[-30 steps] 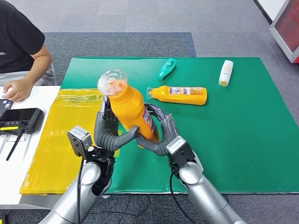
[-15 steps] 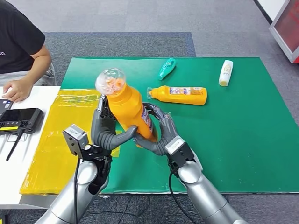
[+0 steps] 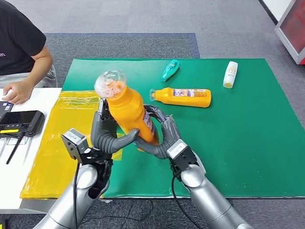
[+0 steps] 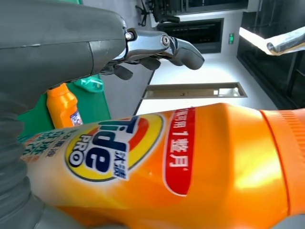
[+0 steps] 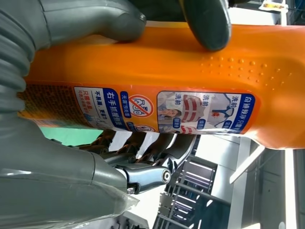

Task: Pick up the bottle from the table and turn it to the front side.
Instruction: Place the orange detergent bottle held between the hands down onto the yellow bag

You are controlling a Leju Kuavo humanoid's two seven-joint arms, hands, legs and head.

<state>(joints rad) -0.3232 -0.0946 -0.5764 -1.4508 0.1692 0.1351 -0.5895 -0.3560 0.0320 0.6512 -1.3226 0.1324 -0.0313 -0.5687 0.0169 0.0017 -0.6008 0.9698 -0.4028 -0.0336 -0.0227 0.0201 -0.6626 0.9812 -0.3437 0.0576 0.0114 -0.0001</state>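
Note:
An orange detergent bottle [image 3: 130,113] with a clear cap is lifted off the green mat [image 3: 237,143], tilted with the cap up and to the left. My left hand [image 3: 106,136] holds its left side, thumb curled under the body. From the right, my right hand [image 3: 162,137] grips its lower part. In the left wrist view the bottle [image 4: 187,167] shows its round front logo, and the left hand's [image 4: 65,43] fingers reach past it with a gap. The right wrist view has the bottle's [image 5: 162,62] blue-and-white back label, with my right hand [image 5: 46,162] around it.
A second orange bottle [image 3: 181,97], a teal bottle [image 3: 170,70] and a white bottle [image 3: 230,74] lie at the mat's far side. A yellow sheet [image 3: 57,148] covers the mat's left. A person [image 3: 21,47] sits at the white table [image 3: 39,102] beside a black device [image 3: 21,121].
Both hands and the bottle have drifted a little to the left, the cap moving left with them. The things lying on the mat have not moved.

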